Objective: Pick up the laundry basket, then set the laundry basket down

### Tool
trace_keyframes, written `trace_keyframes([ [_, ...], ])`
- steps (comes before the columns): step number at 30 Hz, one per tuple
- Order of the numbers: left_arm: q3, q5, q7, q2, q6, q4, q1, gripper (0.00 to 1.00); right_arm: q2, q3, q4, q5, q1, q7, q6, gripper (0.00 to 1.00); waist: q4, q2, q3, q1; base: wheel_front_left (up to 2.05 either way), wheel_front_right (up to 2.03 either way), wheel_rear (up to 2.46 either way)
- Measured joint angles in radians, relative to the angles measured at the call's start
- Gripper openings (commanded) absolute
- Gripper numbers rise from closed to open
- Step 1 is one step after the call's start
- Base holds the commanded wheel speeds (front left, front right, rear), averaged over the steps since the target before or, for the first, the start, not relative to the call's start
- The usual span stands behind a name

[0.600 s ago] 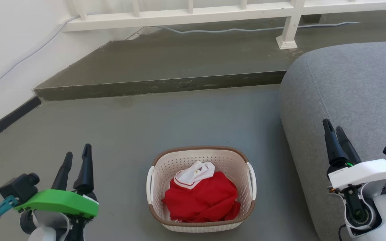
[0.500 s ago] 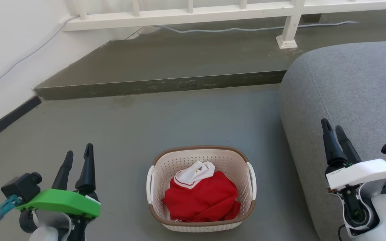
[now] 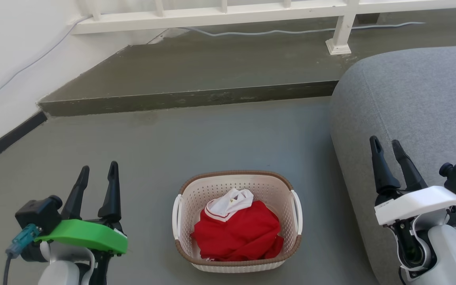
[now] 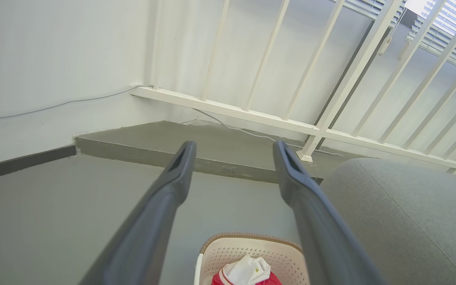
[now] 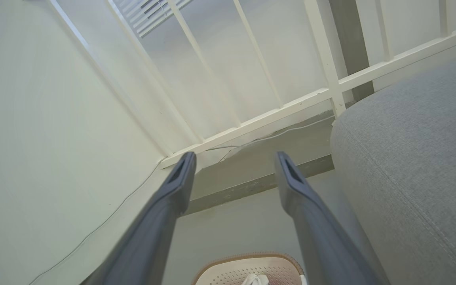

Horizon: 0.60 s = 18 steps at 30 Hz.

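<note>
The laundry basket (image 3: 238, 176) stands on the grey floor at the lower middle of the head view, cream with perforated sides, a brown rim and white side handles. A red and white garment (image 3: 236, 229) lies bunched inside it. My left gripper (image 3: 98, 170) hangs open to the basket's left, well apart from it, fingers pointing up the view. My right gripper (image 3: 385, 143) is open to the basket's right, in front of the sofa. The basket's far rim (image 4: 251, 236) shows low between my left fingers (image 4: 172, 186), and its rim (image 5: 247, 259) shows low between my right fingers (image 5: 295, 190).
A grey sofa (image 3: 418, 99) fills the right side, close to the basket. A raised concrete step (image 3: 188, 99) runs across behind, with a white railing (image 3: 220, 16) and a cable (image 3: 291, 31) on it. A white wall with dark skirting (image 3: 6, 138) lies left.
Both grippers have moved up the view and a little inward toward the basket. The right fingers stand as wide apart as before. The basket has stayed put.
</note>
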<state>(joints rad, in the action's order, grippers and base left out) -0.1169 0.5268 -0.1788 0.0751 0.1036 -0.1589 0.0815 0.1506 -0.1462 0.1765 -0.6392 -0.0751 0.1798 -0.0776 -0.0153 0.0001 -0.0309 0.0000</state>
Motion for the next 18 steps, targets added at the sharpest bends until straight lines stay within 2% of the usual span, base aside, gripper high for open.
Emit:
trace_keyframes([
  [18, -0.013, -0.228, -0.063, -0.014, 0.0, 0.027, 0.011, 1.0, 0.0, -0.023, -0.008, 0.231, -0.015, 0.059, 0.0, 1.0, -0.001, 0.0, -0.006, 0.0, 0.0, 0.0, 0.0],
])
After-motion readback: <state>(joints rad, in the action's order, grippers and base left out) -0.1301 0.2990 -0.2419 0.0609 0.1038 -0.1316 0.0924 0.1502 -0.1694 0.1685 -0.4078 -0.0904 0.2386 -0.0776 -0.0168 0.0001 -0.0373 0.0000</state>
